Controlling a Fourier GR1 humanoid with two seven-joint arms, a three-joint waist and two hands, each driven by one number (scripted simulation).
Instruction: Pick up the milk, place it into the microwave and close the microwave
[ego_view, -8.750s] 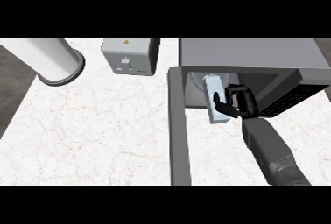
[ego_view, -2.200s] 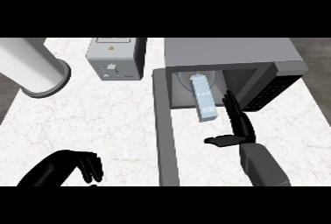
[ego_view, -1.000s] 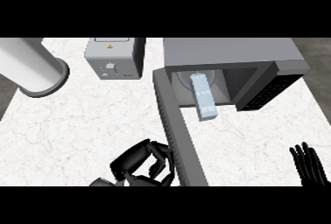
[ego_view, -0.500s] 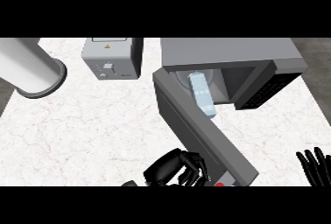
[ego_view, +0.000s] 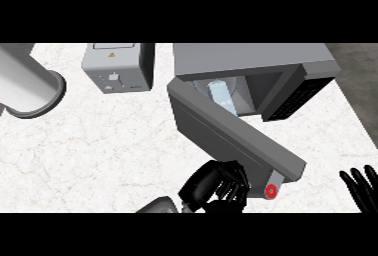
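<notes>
With the milk (ego_view: 221, 95) set inside the microwave (ego_view: 251, 57), the half-open door (ego_view: 221, 135) is pressed shutward by the left hand (ego_view: 214, 186), fingers clenched; the right hand (ego_view: 362, 187) is held aside, fingers released.

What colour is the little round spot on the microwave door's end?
Red. The round spot shows best in the head view.

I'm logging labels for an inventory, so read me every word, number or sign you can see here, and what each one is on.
No word or number can be read.
On the grey box: a yellow warning triangle; the tiny marks below it are too small to read.
On the microwave door: a red round mark near its free end, no text.
On the microwave panel: too dark to read.
On the milk carton: no print shows.
</notes>
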